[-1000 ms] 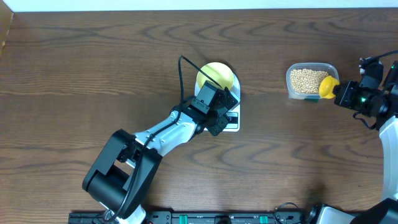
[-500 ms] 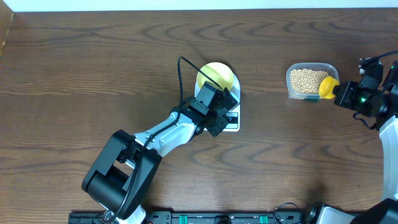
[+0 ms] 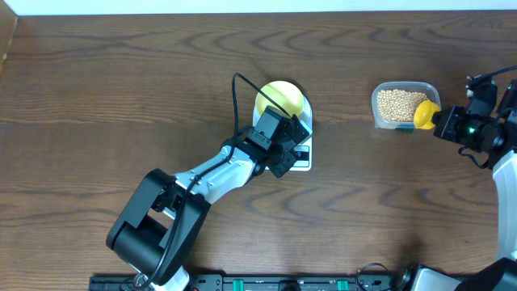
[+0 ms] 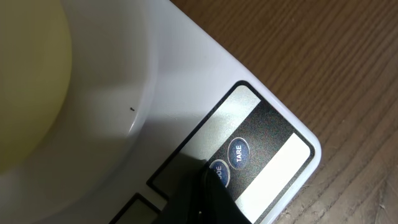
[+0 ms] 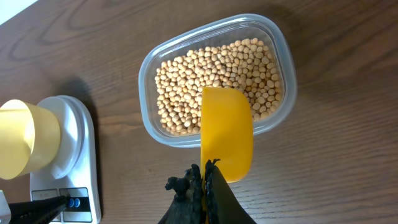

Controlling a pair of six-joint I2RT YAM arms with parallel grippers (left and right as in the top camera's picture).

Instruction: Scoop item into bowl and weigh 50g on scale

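The pale yellow-green bowl (image 3: 280, 100) stands on the white scale (image 3: 303, 158); both show in the right wrist view (image 5: 25, 137) (image 5: 84, 162). My left gripper (image 4: 208, 186) is shut and its tip touches a round blue button (image 4: 219, 172) on the scale's front panel, beside the TARE button (image 4: 239, 153). My right gripper (image 5: 204, 177) is shut on the handle of a yellow scoop (image 5: 227, 130). The scoop hangs over the near rim of the clear tub (image 5: 283, 53), which holds tan beans (image 5: 211, 74). The scoop looks empty.
The clear tub (image 3: 404, 105) stands at the far right of the wooden table (image 3: 121, 97), about a hand's width right of the scale. The left arm (image 3: 210, 174) stretches diagonally from the front left.
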